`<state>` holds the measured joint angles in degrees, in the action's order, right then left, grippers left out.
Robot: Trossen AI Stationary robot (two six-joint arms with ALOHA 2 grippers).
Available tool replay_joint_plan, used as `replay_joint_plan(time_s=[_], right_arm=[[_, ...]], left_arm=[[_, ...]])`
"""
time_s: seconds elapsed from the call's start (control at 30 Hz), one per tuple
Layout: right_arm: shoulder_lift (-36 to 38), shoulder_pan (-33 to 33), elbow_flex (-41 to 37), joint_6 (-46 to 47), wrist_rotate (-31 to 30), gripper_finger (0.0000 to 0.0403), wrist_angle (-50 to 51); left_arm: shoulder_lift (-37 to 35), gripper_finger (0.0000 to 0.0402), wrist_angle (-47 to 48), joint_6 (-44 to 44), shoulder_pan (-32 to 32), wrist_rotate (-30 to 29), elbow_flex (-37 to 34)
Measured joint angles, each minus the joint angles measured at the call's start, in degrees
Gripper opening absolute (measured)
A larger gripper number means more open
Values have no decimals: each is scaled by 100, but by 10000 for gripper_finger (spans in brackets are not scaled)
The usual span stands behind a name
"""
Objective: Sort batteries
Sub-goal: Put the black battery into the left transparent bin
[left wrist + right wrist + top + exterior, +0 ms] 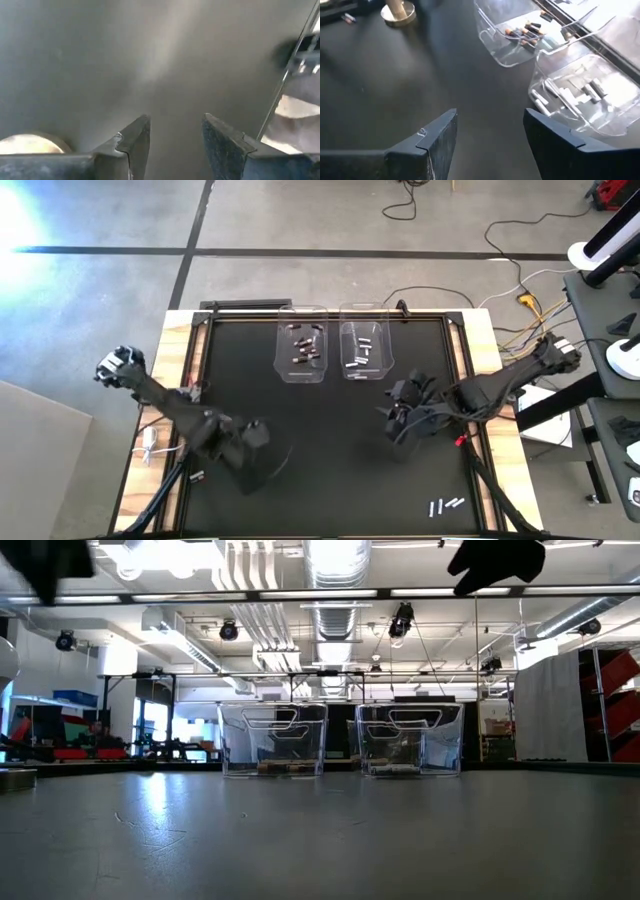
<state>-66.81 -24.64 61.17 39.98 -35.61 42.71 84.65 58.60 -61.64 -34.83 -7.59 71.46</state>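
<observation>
Batteries (306, 348) sorted into two clear bins (366, 375) at counter's (330, 450) far edge; four loose (446, 505) near front right. Left end effector (175, 145) and right end effector (490, 132) spread, empty.

Silvery-white batteries (568, 94), black table (330, 450)

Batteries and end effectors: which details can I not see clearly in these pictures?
- Loose batteries near the mat's front right corner: too small in the high view to tell their type.
- Batteries in the left bin and right bin: low view shows only a blur through the clear walls.
- Right end effector: low view crops it at the top edge.
- Left end effector: its wrist view shows blurred mat.
</observation>
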Motion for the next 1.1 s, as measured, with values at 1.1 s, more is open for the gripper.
replay_joint_plan(time_s=[1.1], right_arm=[[-4091, -162, 3416, 205, 721, 219, 427]], left_arm=[[692, 156, -462, -1535, -2141, 2281, -2439]])
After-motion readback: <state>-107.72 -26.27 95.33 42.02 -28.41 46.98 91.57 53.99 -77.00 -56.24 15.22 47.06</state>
